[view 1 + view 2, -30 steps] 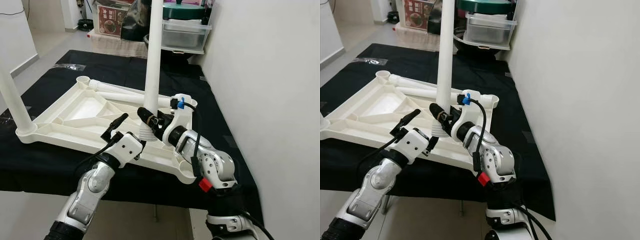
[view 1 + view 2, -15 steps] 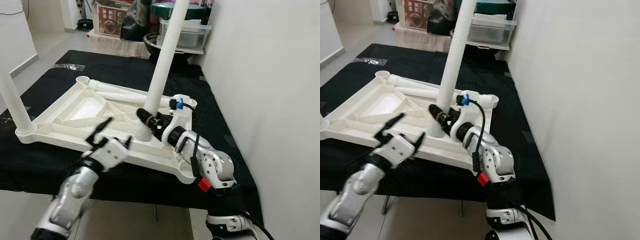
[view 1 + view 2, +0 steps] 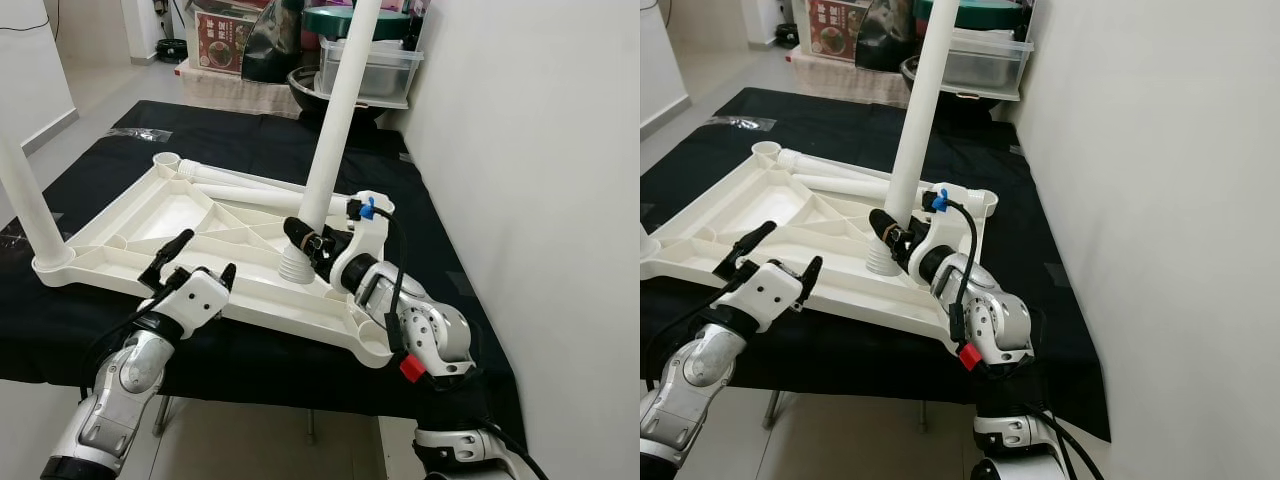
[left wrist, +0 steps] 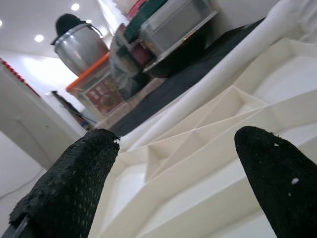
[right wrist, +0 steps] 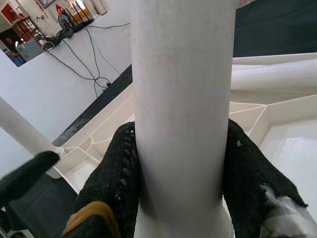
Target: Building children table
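A white plastic children's table top (image 3: 170,215) lies upside down on a black cloth, ribs facing up. My right gripper (image 3: 300,237) is shut on a white table leg (image 3: 335,110) just above its ribbed foot, which is held over the top's ribs, inward of the near right corner. The leg leans slightly to the right. In the right wrist view the black fingers (image 5: 116,178) press both sides of the leg (image 5: 181,99). My left gripper (image 3: 195,266) hovers open over the top's front rim, left of the leg's foot, holding nothing; its fingertips (image 4: 74,183) stand wide apart.
Another white leg (image 3: 25,200) stands in the top's near left corner. Two loose legs (image 3: 250,186) lie across the far side of the top. Clear bins (image 3: 370,65), a pot and a box stand behind the table. A white wall (image 3: 540,180) runs close on the right.
The left gripper has pulled away from the leg's foot, leftward along the front rim. The leg, upright a second ago, swung to the right and now leans about as much as half a second ago.
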Robot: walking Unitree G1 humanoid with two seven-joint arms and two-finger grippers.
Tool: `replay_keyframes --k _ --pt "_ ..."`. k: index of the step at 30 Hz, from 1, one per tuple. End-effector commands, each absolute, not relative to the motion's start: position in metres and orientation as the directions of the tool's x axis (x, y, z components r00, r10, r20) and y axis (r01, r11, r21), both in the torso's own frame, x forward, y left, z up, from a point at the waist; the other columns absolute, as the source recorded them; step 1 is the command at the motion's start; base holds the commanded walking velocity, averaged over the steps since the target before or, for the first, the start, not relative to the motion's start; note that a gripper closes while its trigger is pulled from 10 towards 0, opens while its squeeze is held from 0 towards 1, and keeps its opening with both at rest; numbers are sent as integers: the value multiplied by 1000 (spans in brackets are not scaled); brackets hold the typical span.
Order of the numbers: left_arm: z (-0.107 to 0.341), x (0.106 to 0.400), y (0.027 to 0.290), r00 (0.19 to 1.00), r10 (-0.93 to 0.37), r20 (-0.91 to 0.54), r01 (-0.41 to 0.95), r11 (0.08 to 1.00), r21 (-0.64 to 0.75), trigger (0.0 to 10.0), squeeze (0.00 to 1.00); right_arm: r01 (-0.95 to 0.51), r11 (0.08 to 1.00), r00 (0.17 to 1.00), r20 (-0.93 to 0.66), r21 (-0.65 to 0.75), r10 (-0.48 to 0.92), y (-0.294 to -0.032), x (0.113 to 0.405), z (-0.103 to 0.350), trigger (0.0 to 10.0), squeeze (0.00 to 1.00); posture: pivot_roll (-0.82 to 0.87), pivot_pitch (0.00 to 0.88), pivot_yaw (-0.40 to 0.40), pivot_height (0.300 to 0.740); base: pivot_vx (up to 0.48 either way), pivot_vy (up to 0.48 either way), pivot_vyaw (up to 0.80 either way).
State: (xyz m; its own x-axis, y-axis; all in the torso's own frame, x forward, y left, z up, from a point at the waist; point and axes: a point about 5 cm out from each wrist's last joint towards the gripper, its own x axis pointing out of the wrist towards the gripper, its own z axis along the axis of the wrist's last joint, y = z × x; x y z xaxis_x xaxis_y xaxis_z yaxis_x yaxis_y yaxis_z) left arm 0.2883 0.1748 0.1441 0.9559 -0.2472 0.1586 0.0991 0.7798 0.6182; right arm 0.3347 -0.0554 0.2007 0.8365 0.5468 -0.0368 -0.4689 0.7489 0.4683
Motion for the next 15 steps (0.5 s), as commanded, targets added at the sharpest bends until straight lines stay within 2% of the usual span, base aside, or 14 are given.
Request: replay_keyframes --k 1,3,8,9,12,13,15 --pt "132 282 158 940 -337 58 250 792 558 10000 0 -470 733 837 -17 491 547 -50 334 201 0 0 60 0 -122 740 0 0 0" --pt "125 273 144 898 -439 -21 389 773 502 10000 0 -469 737 839 -14 487 544 -50 335 202 0 0 61 0 -122 740 0 0 0" --pt "125 273 139 883 -468 -38 440 797 415 10000 0 -472 734 840 -3 488 542 -50 337 205 0 0 63 0 -125 740 0 0 0" --pt "127 274 140 887 -461 -29 435 812 389 10000 180 -475 732 840 2 488 543 -49 338 207 0 0 64 0 -125 740 0 0 0" --pt "129 276 141 891 -454 -16 428 828 362 10000 180 -477 731 839 6 488 544 -49 338 207 0 0 64 0 -125 740 0 0 0" --pt "131 277 141 891 -454 -1 429 841 329 10000 1000 -484 730 837 13 482 547 -48 337 209 0 0 63 0 -125 740 0 0 0" --pt "137 281 140 894 -448 30 426 868 255 10000 1000 -499 729 833 25 468 553 -47 336 210 0 0 60 0 -123 740 0 0 0"
